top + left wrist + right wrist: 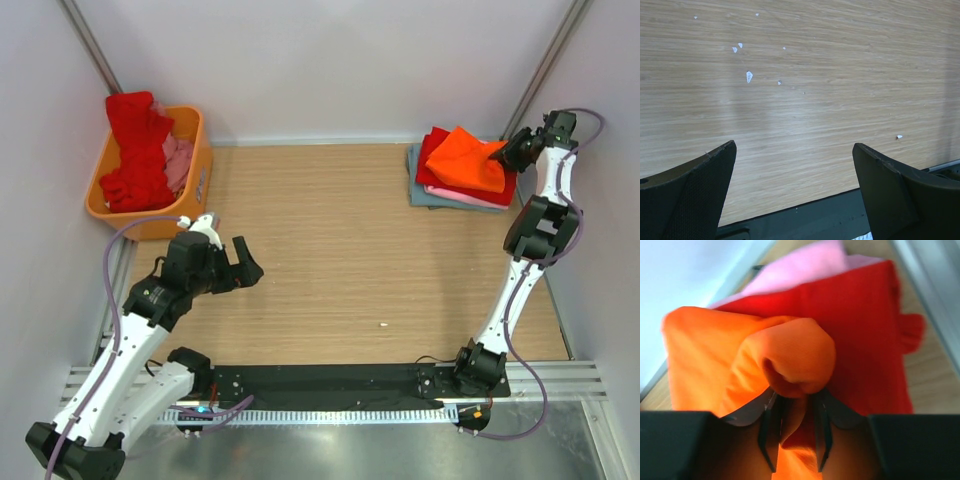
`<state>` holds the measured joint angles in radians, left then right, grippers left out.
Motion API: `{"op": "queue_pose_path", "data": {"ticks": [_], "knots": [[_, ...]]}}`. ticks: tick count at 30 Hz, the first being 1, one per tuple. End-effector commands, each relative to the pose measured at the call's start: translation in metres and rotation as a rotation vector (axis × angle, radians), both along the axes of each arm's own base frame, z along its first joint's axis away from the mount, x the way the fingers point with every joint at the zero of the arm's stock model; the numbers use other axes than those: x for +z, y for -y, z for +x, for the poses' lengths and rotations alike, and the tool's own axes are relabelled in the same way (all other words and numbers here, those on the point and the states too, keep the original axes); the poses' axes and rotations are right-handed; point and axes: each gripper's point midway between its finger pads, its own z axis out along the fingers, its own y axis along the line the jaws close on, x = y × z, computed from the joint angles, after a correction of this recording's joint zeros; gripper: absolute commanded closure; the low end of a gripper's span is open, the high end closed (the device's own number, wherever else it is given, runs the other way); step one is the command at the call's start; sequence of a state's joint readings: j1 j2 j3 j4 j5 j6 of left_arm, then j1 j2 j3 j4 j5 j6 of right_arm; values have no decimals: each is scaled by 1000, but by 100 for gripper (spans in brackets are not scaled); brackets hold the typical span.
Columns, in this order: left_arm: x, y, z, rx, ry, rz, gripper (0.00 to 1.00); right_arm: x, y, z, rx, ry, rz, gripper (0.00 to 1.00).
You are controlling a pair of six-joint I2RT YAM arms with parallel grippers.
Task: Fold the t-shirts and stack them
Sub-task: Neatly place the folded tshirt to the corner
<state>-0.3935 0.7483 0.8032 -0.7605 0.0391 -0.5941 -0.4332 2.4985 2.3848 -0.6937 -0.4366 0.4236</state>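
A folded stack sits at the table's far right: a bright orange t-shirt (466, 158) on top of a red one (434, 160), a pink one (470, 198) and a grey-blue one (422, 190). My right gripper (506, 152) is partly open around a fold of the orange t-shirt (790, 360) at the stack's right edge; the red shirt (865, 330) and pink shirt (805, 265) lie beneath it. My left gripper (245, 263) is open and empty over bare table at the left; its fingers (700, 190) frame only wood.
An orange plastic basket (198, 170) at the far left holds a crumpled red shirt (135, 150) and a pink one (178, 160). A small white speck (383, 324) lies on the wooden table. A black strip and metal rail run along the near edge (330, 385).
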Motion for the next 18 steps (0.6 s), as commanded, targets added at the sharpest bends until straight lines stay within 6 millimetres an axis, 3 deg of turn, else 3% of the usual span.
{"op": "queue_pose_path", "data": {"ticks": [1, 6, 7, 10, 11, 13, 14, 17, 18], "knots": [[3, 4, 3, -20, 22, -8, 1, 39, 33, -20, -116, -23, -189, 64], [4, 3, 2, -19, 27, -9, 0, 90, 70, -48, -326, -43, -374, 45], [4, 3, 2, -19, 28, -9, 0, 110, 72, -56, -356, -30, -404, 42], [4, 3, 1, -20, 31, -11, 0, 133, 77, -73, -421, -43, -475, 37], [5, 3, 1, -19, 34, -12, 0, 148, 74, -78, -429, -26, -486, 36], [5, 3, 1, -21, 35, -13, 0, 151, 66, -83, -421, -27, -476, 36], [5, 3, 1, -19, 35, -12, 0, 165, 60, -89, -420, -1, -469, 35], [6, 2, 1, -15, 40, -13, 0, 144, 31, -90, -335, 3, -351, 35], [7, 3, 2, -15, 45, -15, 0, 148, 22, -94, -325, 24, -321, 36]]}}
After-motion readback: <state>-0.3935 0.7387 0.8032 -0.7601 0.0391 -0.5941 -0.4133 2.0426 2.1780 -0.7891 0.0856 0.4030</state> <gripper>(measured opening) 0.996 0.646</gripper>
